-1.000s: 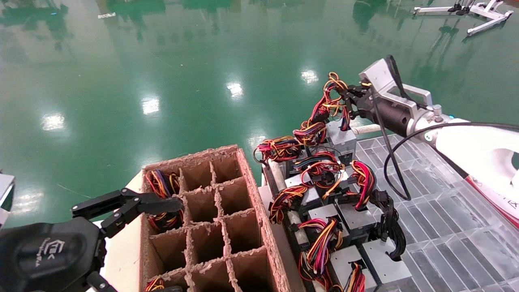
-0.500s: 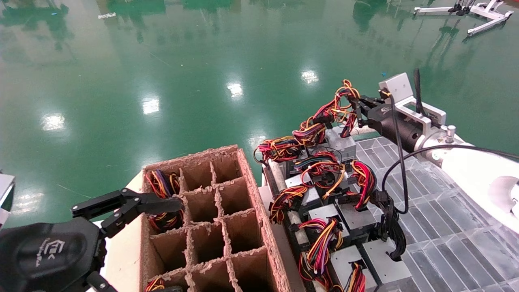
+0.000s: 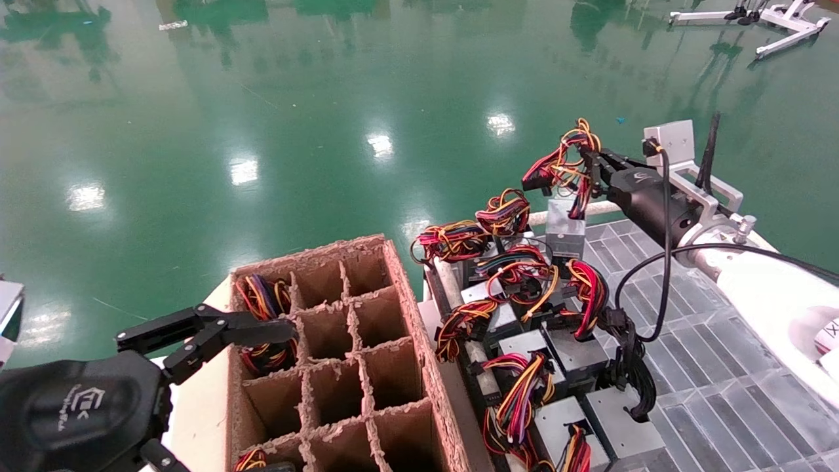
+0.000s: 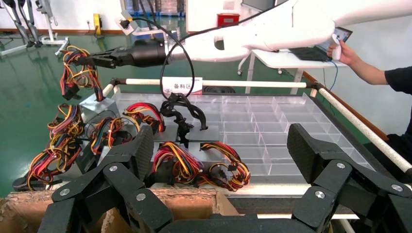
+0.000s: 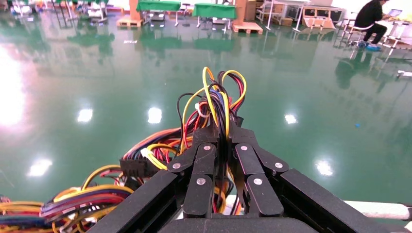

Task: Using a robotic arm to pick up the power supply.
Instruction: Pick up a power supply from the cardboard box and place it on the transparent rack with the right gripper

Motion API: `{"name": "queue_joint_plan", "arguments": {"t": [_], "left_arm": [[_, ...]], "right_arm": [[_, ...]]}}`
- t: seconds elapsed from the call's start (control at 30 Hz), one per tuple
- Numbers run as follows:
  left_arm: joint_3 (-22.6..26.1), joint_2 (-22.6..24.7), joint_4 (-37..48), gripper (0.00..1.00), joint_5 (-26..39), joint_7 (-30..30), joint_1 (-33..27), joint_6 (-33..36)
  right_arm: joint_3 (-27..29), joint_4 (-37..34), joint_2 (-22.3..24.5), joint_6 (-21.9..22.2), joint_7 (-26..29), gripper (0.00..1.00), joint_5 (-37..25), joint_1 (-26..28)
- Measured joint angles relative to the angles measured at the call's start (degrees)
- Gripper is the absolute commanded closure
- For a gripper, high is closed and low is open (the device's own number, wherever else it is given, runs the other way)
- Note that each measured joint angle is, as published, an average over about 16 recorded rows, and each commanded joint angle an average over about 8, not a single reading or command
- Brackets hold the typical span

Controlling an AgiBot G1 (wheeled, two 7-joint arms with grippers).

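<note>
- The right tool (image 3: 593,172) of the robotic arm (image 3: 773,288) is clamped narrowly on the wire bundle (image 3: 564,167) of the power supply (image 3: 565,229); the right wrist view shows its fingers (image 5: 201,167) pinched on yellow, red and black wires.
- The power supply, a small grey box, hangs below the gripped wires, tilted, at the far edge of the pile. Whether its lower end touches the units beneath cannot be told.
- In the left wrist view the same box (image 4: 97,108) dangles from the bundle (image 4: 77,73) under the right tool (image 4: 92,59).
- More power supplies (image 3: 544,347) with coloured wires lie crowded on the clear partitioned tray (image 3: 708,367), along its left side.
- The left tool (image 3: 216,334) hovers at the near left, beside the cardboard divider box (image 3: 341,367), with its fingers (image 4: 131,155) spread wide and holding nothing.
- Some cells of the divider box hold wire bundles (image 3: 262,298); others show only cardboard.
- A glossy green floor (image 3: 262,131) lies beyond.
</note>
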Motion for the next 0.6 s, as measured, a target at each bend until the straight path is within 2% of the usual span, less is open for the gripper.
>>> {"name": "queue_joint_plan", "arguments": {"t": [0.6], "left_arm": [[0.0, 0.0, 0.0, 0.0, 0.0, 0.0, 0.0, 0.0]], "right_arm": [[2.3, 0.1, -2.4, -0.1, -3.5, 1.0, 3.3, -1.5]]}}
